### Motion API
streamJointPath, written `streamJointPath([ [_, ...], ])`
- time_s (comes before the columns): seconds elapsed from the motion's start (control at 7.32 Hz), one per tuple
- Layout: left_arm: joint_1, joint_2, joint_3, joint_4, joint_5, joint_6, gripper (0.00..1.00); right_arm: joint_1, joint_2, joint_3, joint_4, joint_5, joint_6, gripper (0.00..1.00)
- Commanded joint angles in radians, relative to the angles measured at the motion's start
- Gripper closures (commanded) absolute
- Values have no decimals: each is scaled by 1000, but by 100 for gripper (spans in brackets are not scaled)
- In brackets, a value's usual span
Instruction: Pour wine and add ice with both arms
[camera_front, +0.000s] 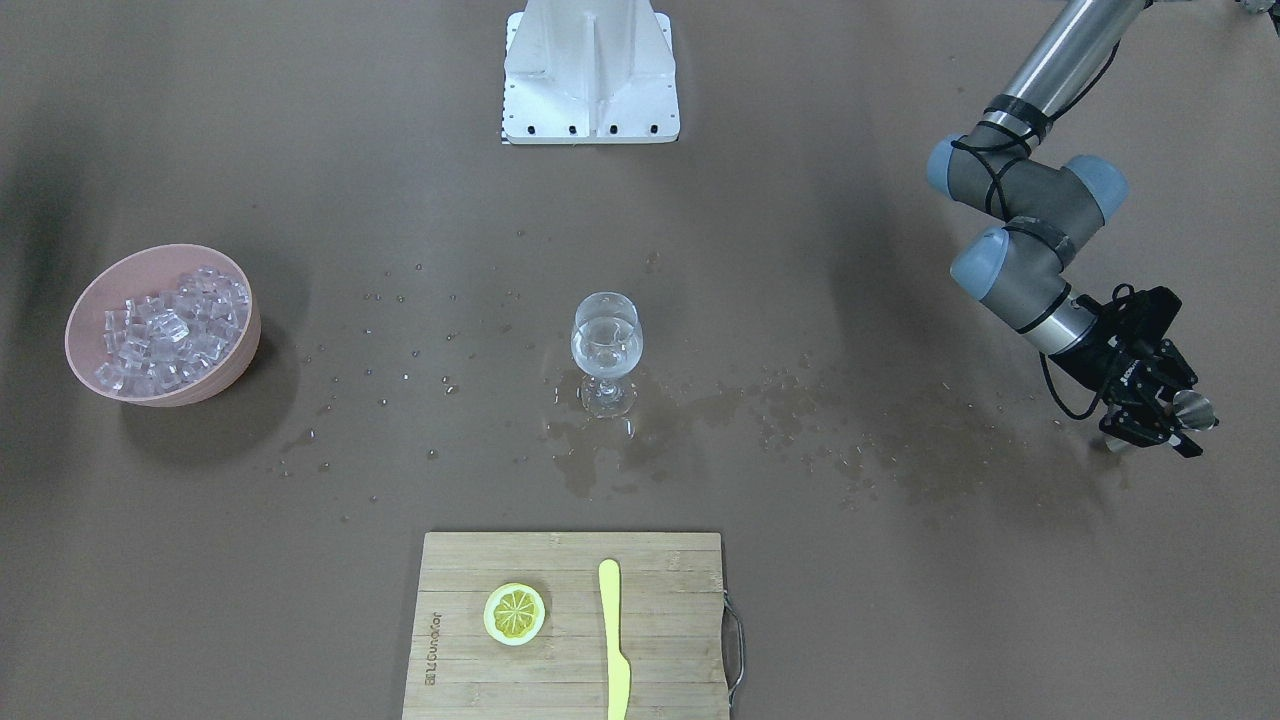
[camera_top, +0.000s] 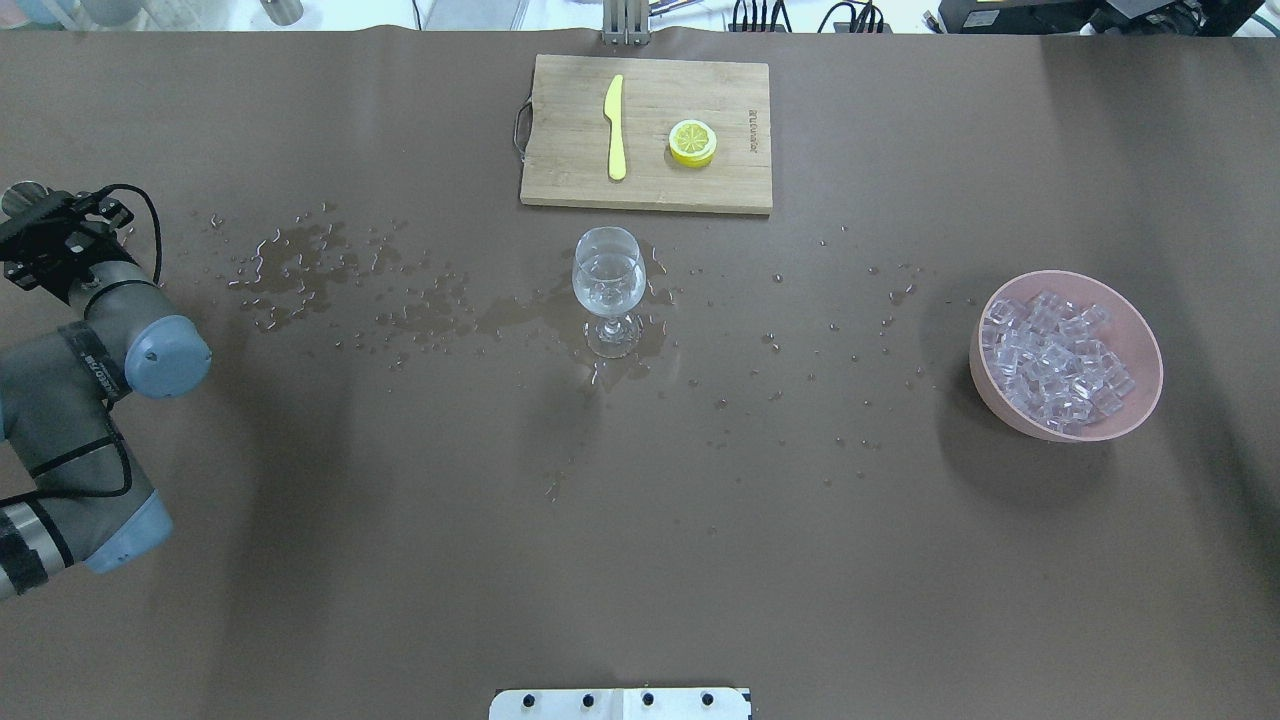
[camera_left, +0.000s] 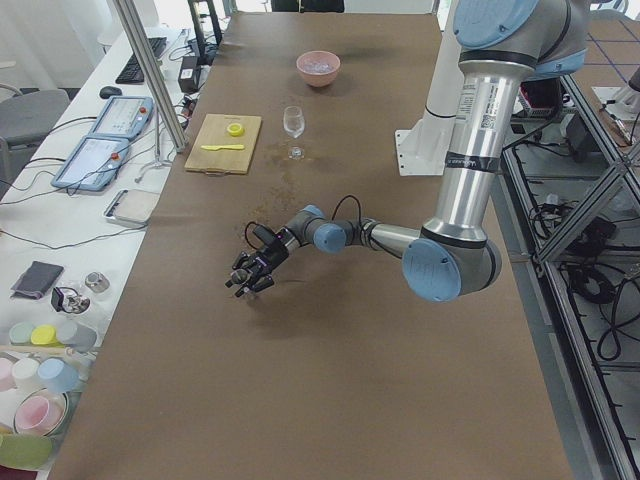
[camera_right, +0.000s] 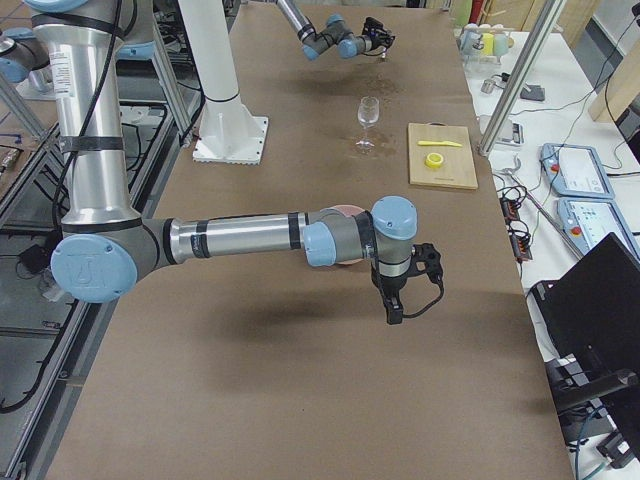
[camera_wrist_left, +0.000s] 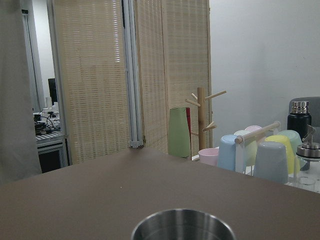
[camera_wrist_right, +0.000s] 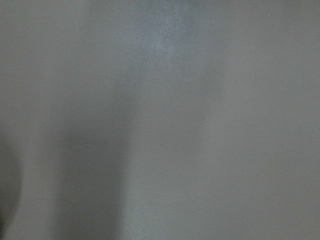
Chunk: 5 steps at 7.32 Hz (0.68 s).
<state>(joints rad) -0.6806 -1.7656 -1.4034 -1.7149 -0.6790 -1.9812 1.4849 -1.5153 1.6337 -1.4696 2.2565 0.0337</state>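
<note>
A stemmed wine glass (camera_front: 606, 345) (camera_top: 608, 285) stands at the table's middle with clear liquid in its bowl. The ice (camera_front: 170, 330) (camera_top: 1055, 360) is piled in a pink bowl (camera_front: 240, 345) on the robot's right side. At the table's far left end, my left gripper (camera_front: 1165, 425) (camera_top: 40, 225) is partly open around a small steel cup (camera_front: 1194, 408), whose rim (camera_wrist_left: 182, 225) fills the bottom of the left wrist view. My right gripper (camera_right: 395, 300) shows only in the exterior right view, low over the table just beyond the bowl; it is open.
A bamboo cutting board (camera_front: 660, 650) with a lemon slice (camera_front: 515, 613) and a yellow knife (camera_front: 614, 640) lies at the operators' edge. Spilled water (camera_front: 800, 410) runs from the glass toward the left gripper. The white pedestal (camera_front: 590, 75) stands at the robot's side.
</note>
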Motion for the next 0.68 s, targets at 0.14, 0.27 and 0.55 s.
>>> streamJointPath([
  [0.14, 1, 3, -5, -2, -2, 16, 11, 0, 3, 0, 0, 0, 0, 0],
  [0.27, 1, 3, -6, -32, -1, 47, 2, 0, 4, 0, 0, 0, 0, 0],
  [0.55, 1, 17, -3, -171, -2, 160, 2, 0, 4, 0, 0, 0, 0, 0],
])
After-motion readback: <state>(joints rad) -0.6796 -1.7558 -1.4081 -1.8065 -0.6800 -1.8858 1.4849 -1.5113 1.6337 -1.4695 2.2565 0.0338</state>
